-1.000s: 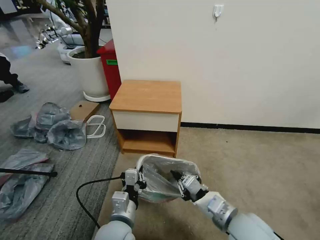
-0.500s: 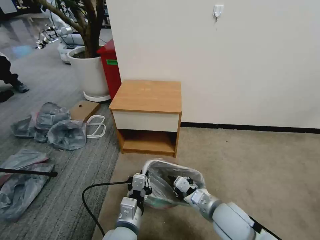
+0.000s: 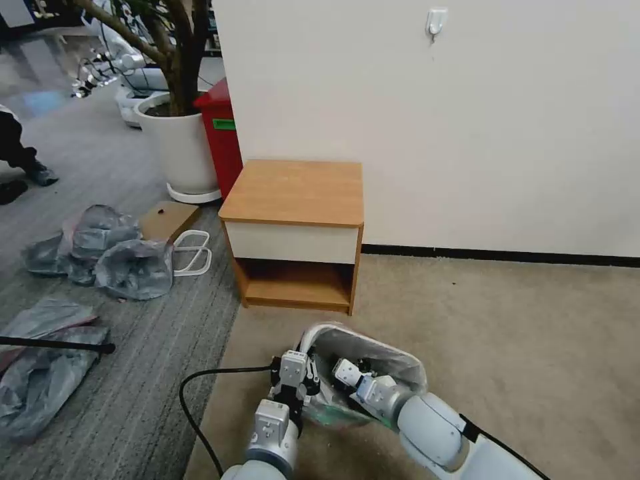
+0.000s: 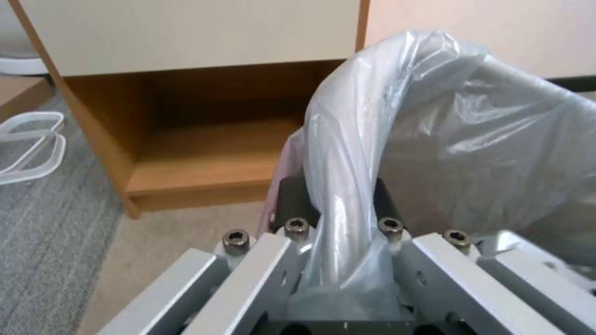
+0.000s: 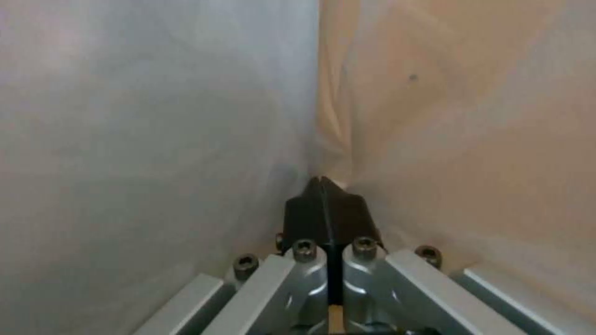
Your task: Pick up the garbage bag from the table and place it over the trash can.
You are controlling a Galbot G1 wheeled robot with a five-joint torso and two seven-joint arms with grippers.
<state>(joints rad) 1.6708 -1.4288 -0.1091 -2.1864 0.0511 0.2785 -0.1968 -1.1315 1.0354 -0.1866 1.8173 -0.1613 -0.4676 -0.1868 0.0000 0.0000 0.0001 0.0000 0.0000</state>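
Now the garbage bag (image 3: 373, 357) drapes the trash can (image 3: 313, 337), at six o'clock from the table (image 3: 293, 193). Left gripper (image 4: 338, 200) pinches its nine-o'clock rim; right gripper (image 5: 327, 195), pressed together, sits inside.

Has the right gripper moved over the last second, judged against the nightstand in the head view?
Yes. The right gripper, shut inside the garbage bag, has dropped lower in the head view and slightly toward the robot's left, farther from the nightstand, which has stayed put.
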